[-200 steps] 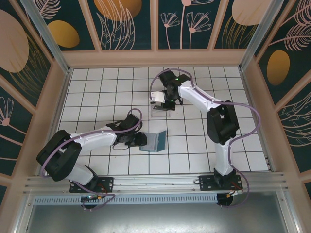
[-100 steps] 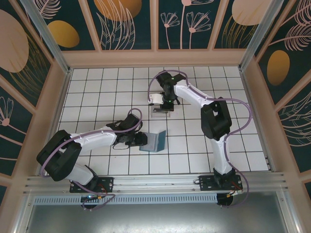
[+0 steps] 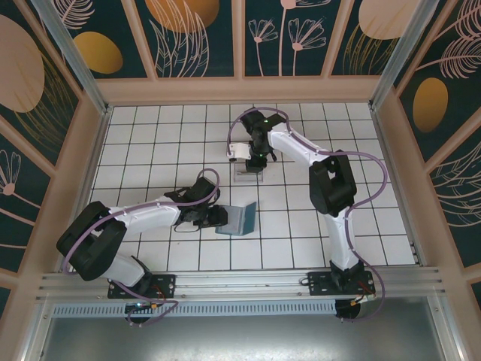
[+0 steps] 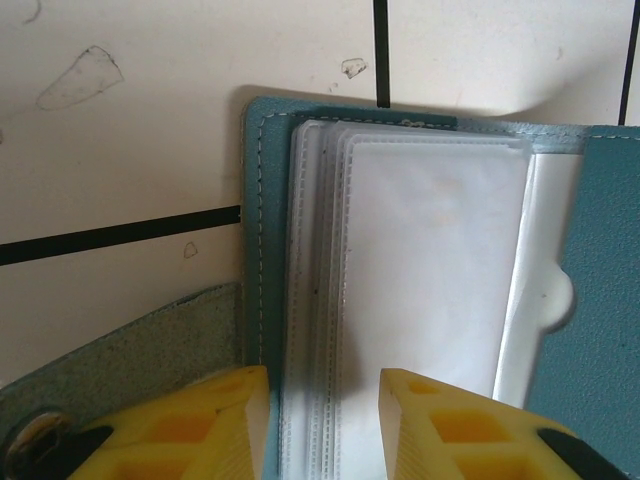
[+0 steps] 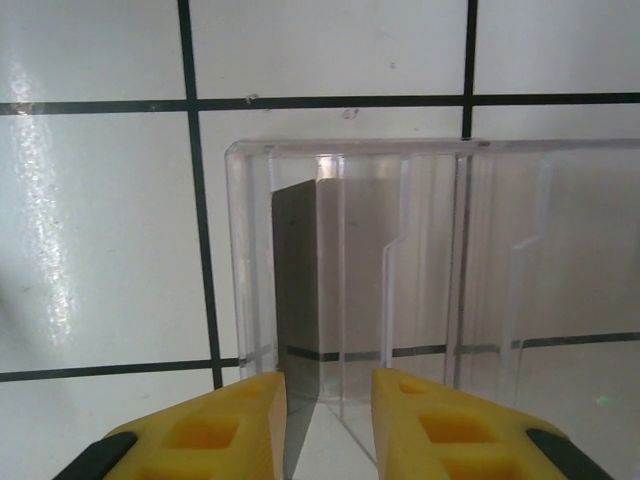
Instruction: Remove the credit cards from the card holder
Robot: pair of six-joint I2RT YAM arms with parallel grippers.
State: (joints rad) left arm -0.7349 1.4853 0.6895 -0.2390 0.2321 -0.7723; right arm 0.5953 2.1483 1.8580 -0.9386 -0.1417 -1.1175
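The teal card holder (image 3: 240, 219) lies open on the tiled floor. In the left wrist view its teal edge (image 4: 262, 200) frames a stack of clear sleeves (image 4: 430, 250) that look whitish. My left gripper (image 3: 213, 216) rests on the holder's left part, and its yellow jaws (image 4: 322, 385) stand part open over the sleeve edges. My right gripper (image 3: 250, 160) hangs over the clear plastic box (image 3: 248, 175). A grey credit card (image 5: 310, 270) stands upright in the box's leftmost slot. The right gripper (image 5: 328, 385) is open around that card, with a gap on the right side.
The clear box (image 5: 450, 200) has several slots divided by thin walls, and the other slots look bare. Wooden walls ring the white tiled floor. Bare tiles lie right of the card holder and along the near edge.
My right gripper's jaws have parted from shut and let go of the card in the box. That arm shifted slightly left. The left arm and card holder have not moved.
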